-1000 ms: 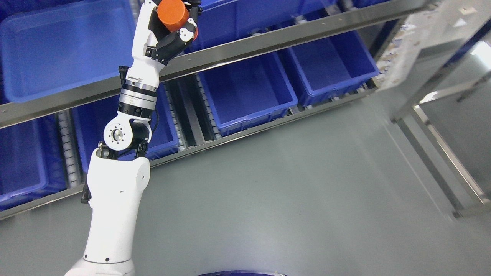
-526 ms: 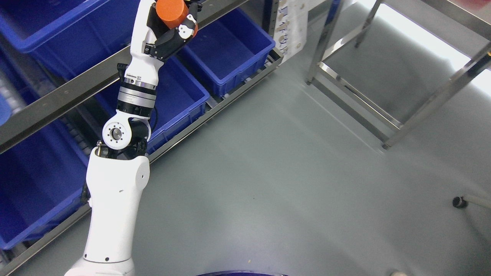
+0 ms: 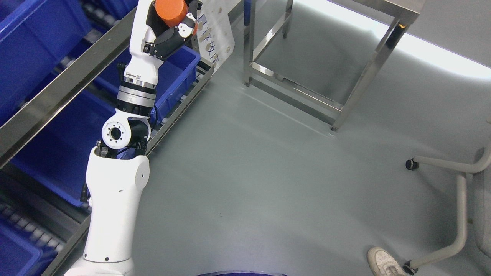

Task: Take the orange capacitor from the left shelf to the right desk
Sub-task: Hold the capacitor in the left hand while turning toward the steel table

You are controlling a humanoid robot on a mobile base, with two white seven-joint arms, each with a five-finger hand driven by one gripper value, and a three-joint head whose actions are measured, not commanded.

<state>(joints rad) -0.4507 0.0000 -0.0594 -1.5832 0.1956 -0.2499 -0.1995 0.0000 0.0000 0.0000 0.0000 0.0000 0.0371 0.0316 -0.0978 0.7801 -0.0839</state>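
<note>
Left hand (image 3: pixel 174 23) closed around one orange capacitor (image 3: pixel 170 10), raised beside the shelf (image 3: pixel 57 92) of blue bins (image 3: pixel 46 153).

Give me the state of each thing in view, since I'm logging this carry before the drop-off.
left hand: raised, shut on the orange capacitor
orange capacitor: held, off the shelf
blue bins: on the shelf, showing nothing inside
shelf: at left, bins on it
steel desk: standing at upper right, top mostly cut off
shoe: on the floor, lower right
</note>
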